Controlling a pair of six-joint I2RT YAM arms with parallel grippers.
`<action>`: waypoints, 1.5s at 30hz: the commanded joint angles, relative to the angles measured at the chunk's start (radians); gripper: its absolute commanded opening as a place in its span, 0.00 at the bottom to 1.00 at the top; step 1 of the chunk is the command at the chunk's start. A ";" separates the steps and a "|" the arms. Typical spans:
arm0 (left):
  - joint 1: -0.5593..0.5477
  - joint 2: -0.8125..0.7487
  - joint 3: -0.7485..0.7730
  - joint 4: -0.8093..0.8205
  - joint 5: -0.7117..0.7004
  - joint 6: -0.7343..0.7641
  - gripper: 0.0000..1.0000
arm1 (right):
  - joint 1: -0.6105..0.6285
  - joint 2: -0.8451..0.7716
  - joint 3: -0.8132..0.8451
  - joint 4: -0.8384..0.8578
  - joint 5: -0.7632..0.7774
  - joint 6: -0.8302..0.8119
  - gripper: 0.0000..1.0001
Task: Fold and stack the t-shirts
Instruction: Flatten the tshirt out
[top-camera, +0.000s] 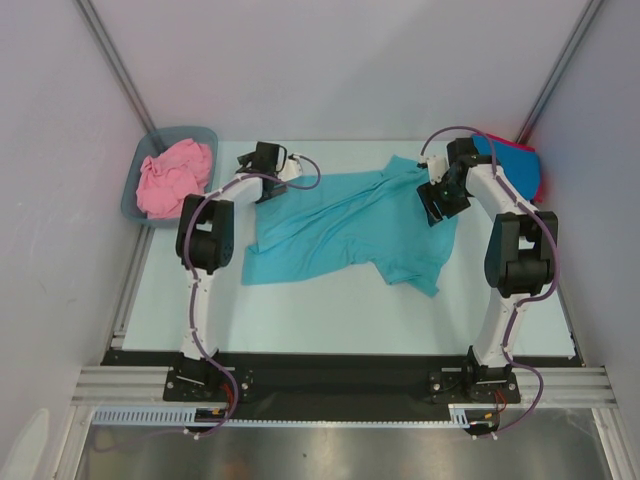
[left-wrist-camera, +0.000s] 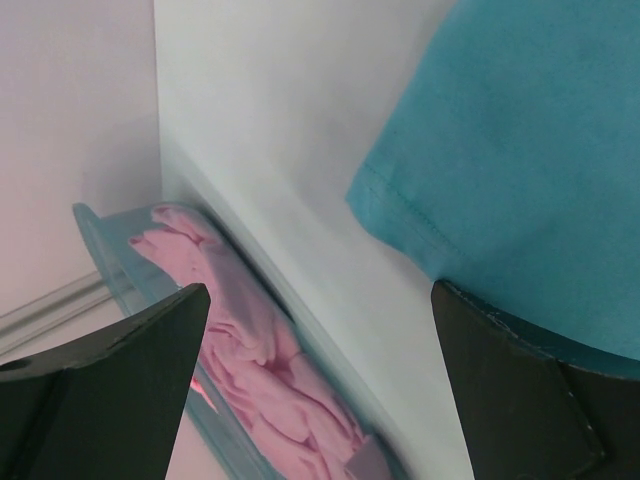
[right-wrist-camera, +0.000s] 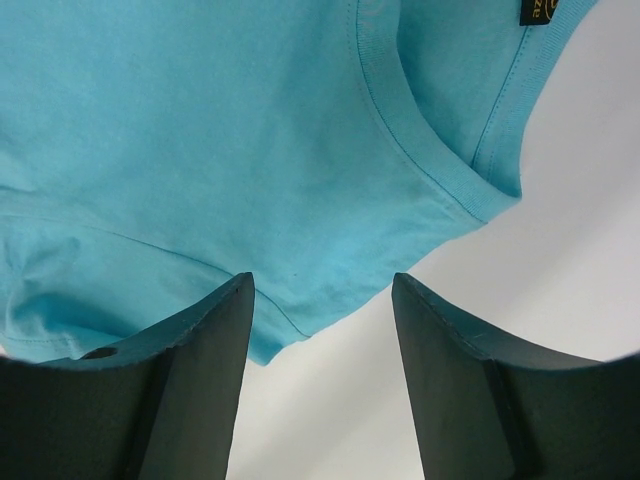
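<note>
The left arm (top-camera: 205, 240) and right arm (top-camera: 520, 250) both reach forward. The left pincer (left-wrist-camera: 318, 300) is wide open. The right pincer (right-wrist-camera: 322, 290) is open too, but less wide.

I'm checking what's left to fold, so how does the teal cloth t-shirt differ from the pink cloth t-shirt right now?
The teal cloth t-shirt lies spread out but wrinkled; the pink cloth t-shirt is bunched in a heap. The teal one is in the middle of the pale table; the pink one sits in the grey-blue plastic tub at the far left. Neither is folded yet.
</note>
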 joint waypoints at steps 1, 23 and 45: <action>0.009 0.051 0.049 0.031 -0.040 0.072 1.00 | -0.003 -0.019 0.037 -0.002 -0.015 0.013 0.63; 0.006 -0.103 0.103 -0.155 0.211 -0.117 1.00 | -0.009 -0.022 0.021 0.023 -0.001 0.036 0.63; 0.001 0.106 0.282 -0.299 0.259 -0.105 1.00 | -0.008 -0.027 0.035 0.015 0.012 0.038 0.64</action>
